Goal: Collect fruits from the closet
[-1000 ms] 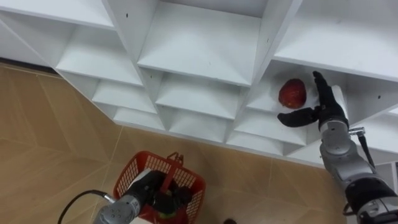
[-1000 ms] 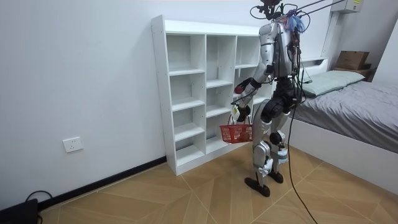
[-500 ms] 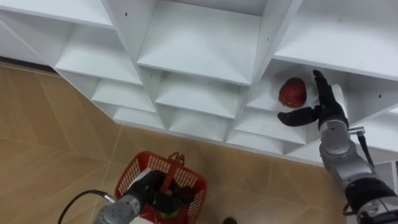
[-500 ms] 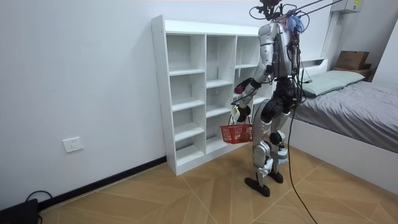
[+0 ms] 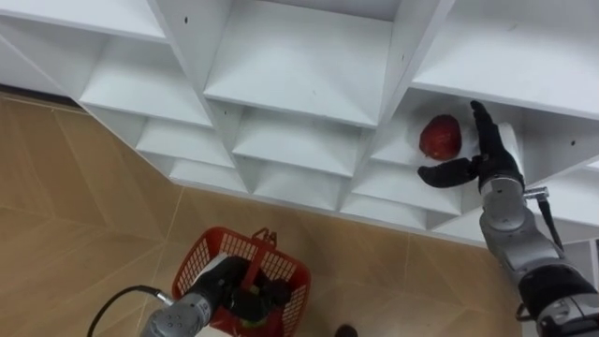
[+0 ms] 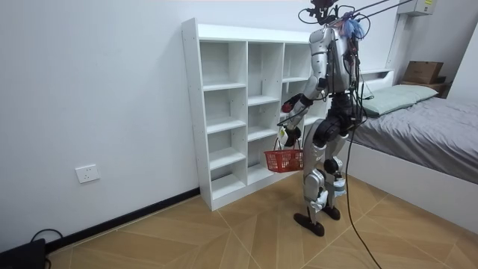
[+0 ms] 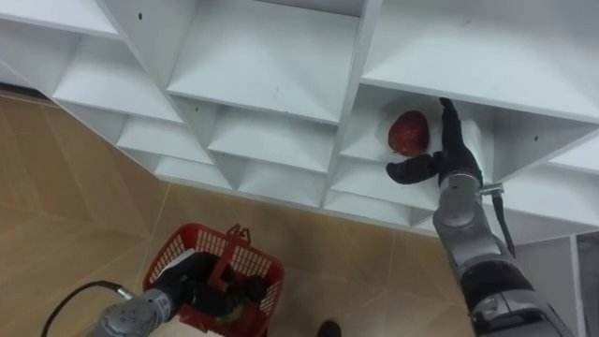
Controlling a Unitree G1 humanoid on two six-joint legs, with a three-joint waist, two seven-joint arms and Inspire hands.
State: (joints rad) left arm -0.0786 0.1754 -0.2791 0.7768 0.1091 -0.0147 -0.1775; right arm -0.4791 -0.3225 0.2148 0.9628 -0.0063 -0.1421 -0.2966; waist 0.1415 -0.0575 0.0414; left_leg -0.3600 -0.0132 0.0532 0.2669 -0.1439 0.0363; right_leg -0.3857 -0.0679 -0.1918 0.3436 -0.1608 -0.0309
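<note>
**Right hand to fruit: relative position before the grasp**

The red fruit lies on a shelf in the right-hand column of the white closet, near the front of its compartment. It is roundish and shows no marked long axis, so the hand's rotation about it appears to matter little.

The right hand is inside the same compartment, just beside the fruit on the robot's right. Its fingers are straight and point up along the fruit's right side. The thumb is spread wide and reaches toward the robot's left below the fruit. The fruit thus lies in the wide span between fingers and thumb. A narrow gap seems to remain, though contact cannot be ruled out. The hand holds nothing.

The left hand is low, curled around the handle of the red basket, well apart from the fruit. In the room view the robot stands facing the closet with the basket hanging at thigh height.

Judgement: the right hand is the nearer one. The next move calls for a short shift to the robot's left, then closing.
</note>
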